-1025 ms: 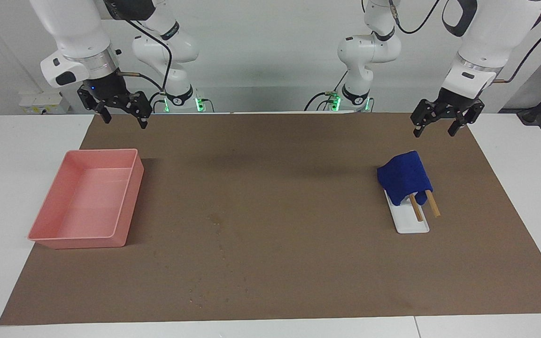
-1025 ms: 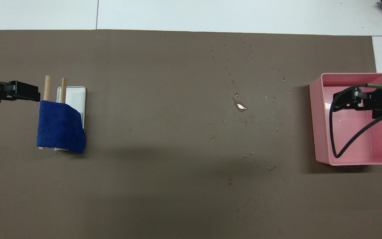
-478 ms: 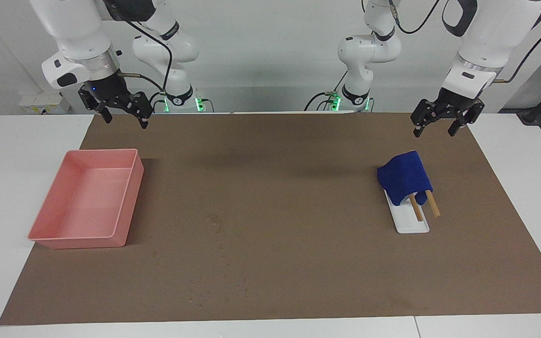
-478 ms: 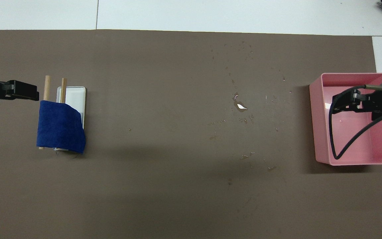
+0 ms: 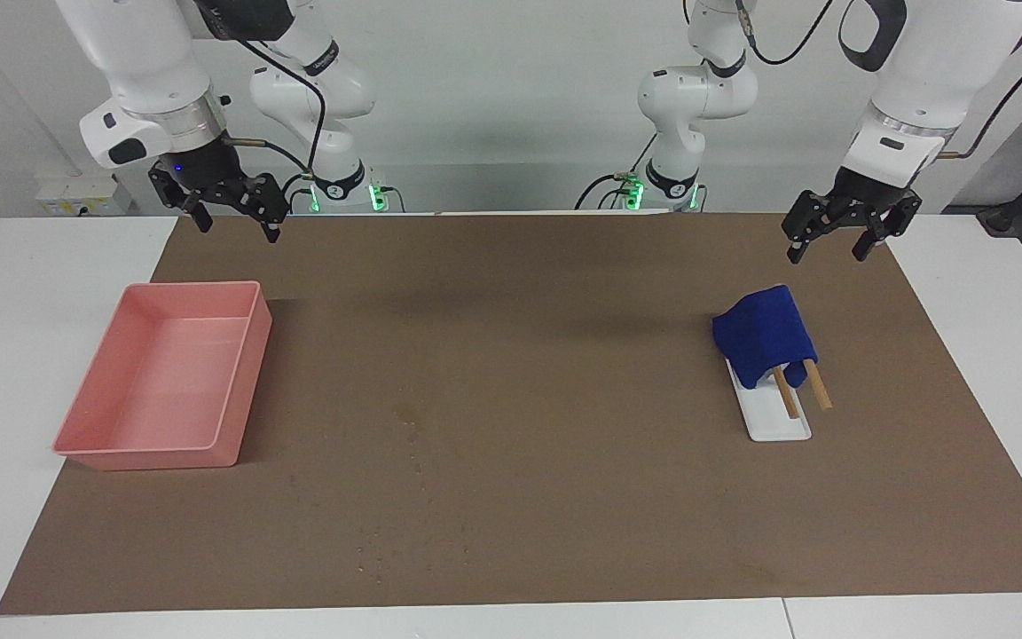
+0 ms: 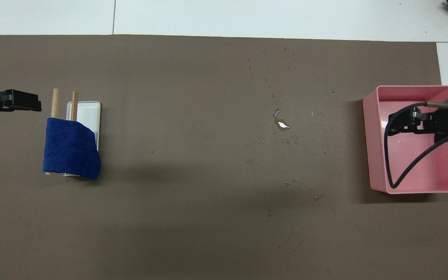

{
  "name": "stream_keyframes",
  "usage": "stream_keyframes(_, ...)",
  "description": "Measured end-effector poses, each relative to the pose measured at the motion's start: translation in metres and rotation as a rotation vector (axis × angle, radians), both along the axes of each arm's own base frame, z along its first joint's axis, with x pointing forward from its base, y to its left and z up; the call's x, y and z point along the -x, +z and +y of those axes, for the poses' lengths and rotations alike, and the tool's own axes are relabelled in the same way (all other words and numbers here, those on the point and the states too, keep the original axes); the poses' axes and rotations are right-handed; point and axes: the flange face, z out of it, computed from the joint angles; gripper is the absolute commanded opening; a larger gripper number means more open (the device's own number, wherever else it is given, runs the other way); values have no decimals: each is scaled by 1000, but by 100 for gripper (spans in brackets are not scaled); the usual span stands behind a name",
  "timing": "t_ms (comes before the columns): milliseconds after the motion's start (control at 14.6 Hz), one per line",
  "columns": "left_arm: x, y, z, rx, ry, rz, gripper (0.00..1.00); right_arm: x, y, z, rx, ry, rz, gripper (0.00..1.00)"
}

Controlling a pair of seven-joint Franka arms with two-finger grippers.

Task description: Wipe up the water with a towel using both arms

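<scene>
A dark blue towel [image 5: 764, 342] [image 6: 71, 147] hangs over two wooden rods [image 5: 817, 386] above a small white tray [image 5: 782, 428] toward the left arm's end of the brown mat. Water [image 6: 282, 125] lies as a small puddle with scattered droplets on the mat between the towel and the pink bin; in the facing view it is a faint wet patch [image 5: 404, 413]. My left gripper [image 5: 826, 256] [image 6: 33, 105] hangs open in the air over the mat beside the towel, apart from it. My right gripper [image 5: 239, 232] [image 6: 397, 124] hangs open, holding nothing, over the bin's end of the mat.
A pink rectangular bin [image 5: 245, 373] [image 6: 410, 88] stands at the right arm's end of the mat, with a cable of the right arm crossing over it in the overhead view. White table [image 5: 32, 293] surrounds the brown mat [image 5: 564, 497].
My left gripper has drifted slightly away from the towel toward the table's end. My right gripper has shifted a little. Towel, water and bin have not moved.
</scene>
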Motion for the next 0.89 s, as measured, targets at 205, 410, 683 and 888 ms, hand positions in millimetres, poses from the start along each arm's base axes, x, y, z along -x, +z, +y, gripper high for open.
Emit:
stream_keyframes(205,8,-26,8,-6,-15,26,100,2,-1,0,0,-1,2,100)
stream_keyframes(410,13,-28,12,-7,-11,32,100,2,-1,0,1,0,3,100)
stream_keyframes(683,19,-27,34,-6,30,53,100,3,-1,1,1,0,4,100)
stream_keyframes(888,17,-30,41,-6,40,34,100,3,-1,1,1,1,4,100)
